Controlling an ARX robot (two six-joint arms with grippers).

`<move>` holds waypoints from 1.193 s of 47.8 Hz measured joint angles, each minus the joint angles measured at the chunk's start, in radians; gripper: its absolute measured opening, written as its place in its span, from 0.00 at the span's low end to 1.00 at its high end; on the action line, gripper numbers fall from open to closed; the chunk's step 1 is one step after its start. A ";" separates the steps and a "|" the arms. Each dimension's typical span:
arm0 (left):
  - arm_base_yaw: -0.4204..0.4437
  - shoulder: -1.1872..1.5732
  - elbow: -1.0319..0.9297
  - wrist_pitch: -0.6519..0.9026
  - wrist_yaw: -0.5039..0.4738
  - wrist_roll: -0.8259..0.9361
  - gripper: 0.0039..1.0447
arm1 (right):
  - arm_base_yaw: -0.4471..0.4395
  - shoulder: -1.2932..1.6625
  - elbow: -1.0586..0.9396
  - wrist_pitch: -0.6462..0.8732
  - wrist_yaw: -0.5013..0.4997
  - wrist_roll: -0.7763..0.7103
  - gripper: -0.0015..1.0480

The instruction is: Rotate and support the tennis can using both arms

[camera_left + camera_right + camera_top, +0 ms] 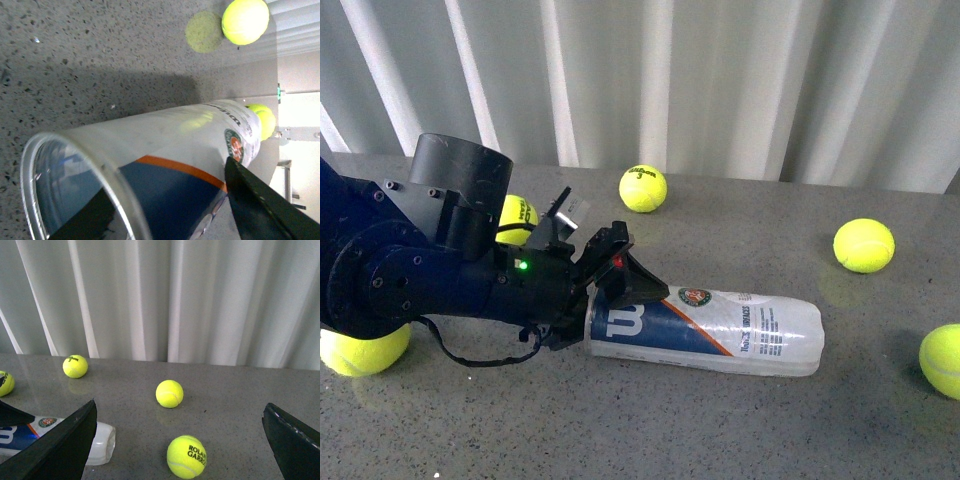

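i read this as the opening of the rotate step. the tennis can point(720, 330) lies on its side on the grey speckled tabletop point(740, 440), its silver-rimmed mouth toward my left arm point(410, 270). the left gripper point(616, 300) has that end between its fingers point(260, 205) — one black finger lies along the wall just past the orange stripe point(175, 167), and the other shows as a dark shape at the mouth. i judge it clamped on the can, though i can't confirm contact on the hidden side. the right gripper point(179, 407) is spread wide and holds nothing. from its wrist camera the can's closed end sits off to one side, well apart, with loose tennis balls point(169, 393) on the table ahead. next, i'd judge, the right gripper has to come in beside or under the free end to support it while the left turns the can — a one-ended grip on smooth clear plastic could slip or let the can swing. readable: a white "w" on the blue label point(623, 322) and a round roland garros emblem point(693, 297); the small dark print on the clear part is too fine to read. the nearest ball point(186, 456) reads "roland garro", the rest curving out of sight. the far ball point(643, 188) by the white curtain point(720, 80) carries black script i can't make out for certain.
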 joint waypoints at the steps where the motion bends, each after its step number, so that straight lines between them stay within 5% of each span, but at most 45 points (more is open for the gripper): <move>1: 0.000 -0.001 0.000 0.000 0.006 -0.005 0.48 | 0.000 0.000 0.000 0.000 0.000 0.000 0.93; 19: 0.006 -0.107 -0.061 -0.003 0.081 -0.086 0.04 | 0.000 0.000 0.000 0.000 0.000 0.000 0.93; 27: -0.005 -0.201 -0.098 -0.065 0.060 -0.116 0.03 | 0.000 0.000 0.000 0.000 0.000 0.000 0.93; 38: -0.040 -0.432 0.006 -0.531 -0.064 0.063 0.03 | 0.000 0.000 0.000 0.000 0.000 0.000 0.93; 46: -0.115 -0.483 0.284 -0.941 -0.260 0.317 0.03 | 0.000 0.000 0.000 0.000 0.000 0.000 0.93; 57: -0.231 -0.386 0.582 -1.290 -0.533 0.591 0.03 | 0.000 0.000 0.000 0.000 0.000 0.000 0.93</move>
